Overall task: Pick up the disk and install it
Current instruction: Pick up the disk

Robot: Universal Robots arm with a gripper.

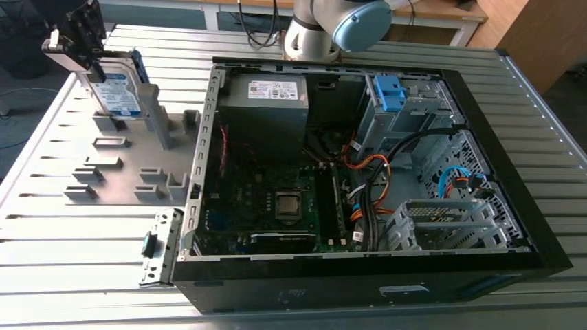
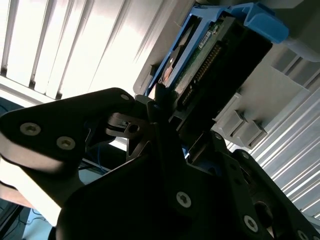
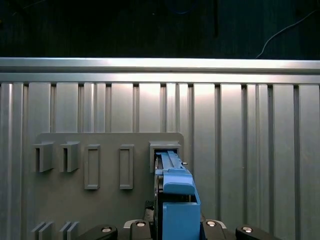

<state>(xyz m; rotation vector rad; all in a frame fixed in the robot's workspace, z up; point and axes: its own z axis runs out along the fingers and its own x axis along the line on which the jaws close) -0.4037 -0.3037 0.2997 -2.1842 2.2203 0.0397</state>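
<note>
In grey holder [image 1: 128, 172]: fingers [image 2: 161, 117] clamp upright blue-labelled disk [image 1: 117, 93].

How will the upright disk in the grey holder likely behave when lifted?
Probably stiff and heavy for its size: the disk looks like a metal slab. Standing on edge in the holder, it could tip once freed.
</note>
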